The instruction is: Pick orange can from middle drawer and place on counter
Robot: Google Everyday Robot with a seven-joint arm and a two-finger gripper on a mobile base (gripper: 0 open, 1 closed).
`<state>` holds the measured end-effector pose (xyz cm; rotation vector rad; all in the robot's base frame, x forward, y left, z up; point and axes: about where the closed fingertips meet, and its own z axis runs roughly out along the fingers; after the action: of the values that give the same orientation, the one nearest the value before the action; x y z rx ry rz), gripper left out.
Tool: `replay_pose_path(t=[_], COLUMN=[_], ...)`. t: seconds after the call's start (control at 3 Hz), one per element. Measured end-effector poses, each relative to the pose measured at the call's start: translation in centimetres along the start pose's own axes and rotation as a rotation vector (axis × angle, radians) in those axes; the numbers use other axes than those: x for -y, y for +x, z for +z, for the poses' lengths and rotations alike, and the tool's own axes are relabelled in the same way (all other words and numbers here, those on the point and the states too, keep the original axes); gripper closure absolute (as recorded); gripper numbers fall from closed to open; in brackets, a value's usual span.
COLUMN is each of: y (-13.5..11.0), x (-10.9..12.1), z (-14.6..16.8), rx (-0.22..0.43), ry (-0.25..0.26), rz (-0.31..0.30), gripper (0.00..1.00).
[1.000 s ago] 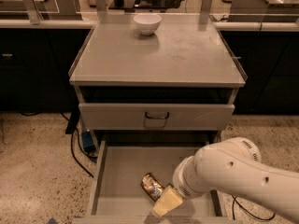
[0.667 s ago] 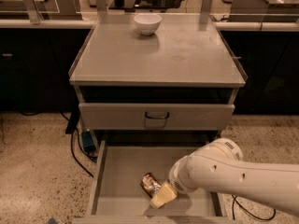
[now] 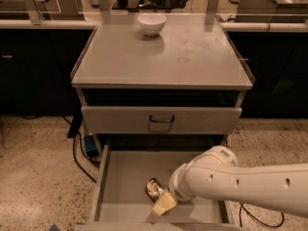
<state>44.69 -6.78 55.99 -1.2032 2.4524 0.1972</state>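
Dim overhead light sheens the counter (image 3: 192, 61); the tool (image 3: 162, 205) hangs in the shadowed drawer (image 3: 126, 177).

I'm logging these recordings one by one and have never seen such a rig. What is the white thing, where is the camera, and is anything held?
The thick white tube entering from the right is the robot's single arm. The cream-coloured piece at its tip is the gripper, which is down inside the open drawer. There is one camera, looking down on the scene from the front; where it is mounted is not on record. A small orange can lies in the drawer right beside the gripper; I cannot tell whether it is gripped. Above is a shut drawer front, and on the grey counter stands a white bowl.
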Motion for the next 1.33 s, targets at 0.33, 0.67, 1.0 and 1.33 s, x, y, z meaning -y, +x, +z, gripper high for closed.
replay_pose_path(t=[0.33,0.67,1.0,1.33], y=[0.3,0.3,0.1,-2.2], x=[-3.9,-3.9,-3.4,-1.5], z=[7.0,7.0,7.0,8.7], rx=[0.014,0.014,0.057,0.191], ry=[-0.102,-0.102,-0.092,-0.088], rz=[-0.052,-0.052,-0.040,0.011], gripper=[0.00,0.00,0.00,0.00])
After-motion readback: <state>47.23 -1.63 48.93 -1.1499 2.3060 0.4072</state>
